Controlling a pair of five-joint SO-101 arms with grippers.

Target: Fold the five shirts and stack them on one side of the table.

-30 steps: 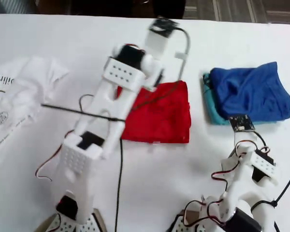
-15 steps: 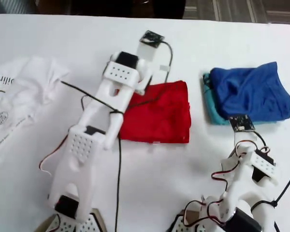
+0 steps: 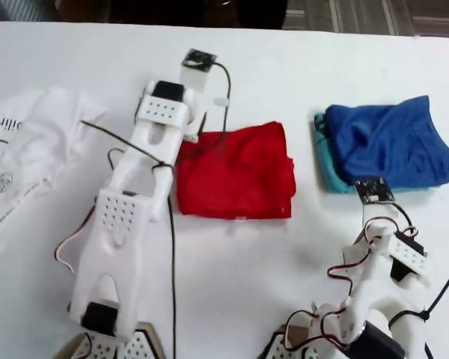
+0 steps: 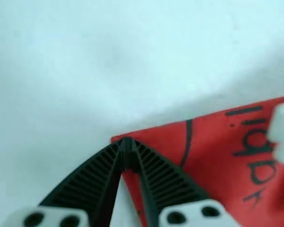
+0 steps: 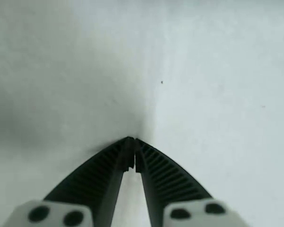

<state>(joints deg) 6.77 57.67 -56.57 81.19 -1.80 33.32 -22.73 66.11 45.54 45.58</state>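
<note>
A red shirt (image 3: pixel 236 179), roughly folded, lies mid-table. My left gripper (image 4: pixel 127 143) is shut with its tips pinched on the red shirt's (image 4: pixel 217 151) corner; from above the left gripper (image 3: pixel 197 133) sits at the shirt's far left corner. On the right a blue shirt (image 3: pixel 385 142) rests folded on a teal shirt (image 3: pixel 328 178). A crumpled white shirt (image 3: pixel 30 146) lies at the left edge. Just in front of the blue stack, my right gripper (image 5: pixel 134 142) hangs shut over bare table with nothing in it; its arm (image 3: pixel 382 258) is folded back at the near right.
The left arm (image 3: pixel 127 217) stretches diagonally from the near left base over the table, trailing a black cable (image 3: pixel 172 262). Bare white table (image 3: pixel 247 269) lies between the arms and along the far edge.
The left arm has swung left, its gripper moving to the red shirt's far left corner. The shirt's left edge has shifted left with it. The right arm has not moved.
</note>
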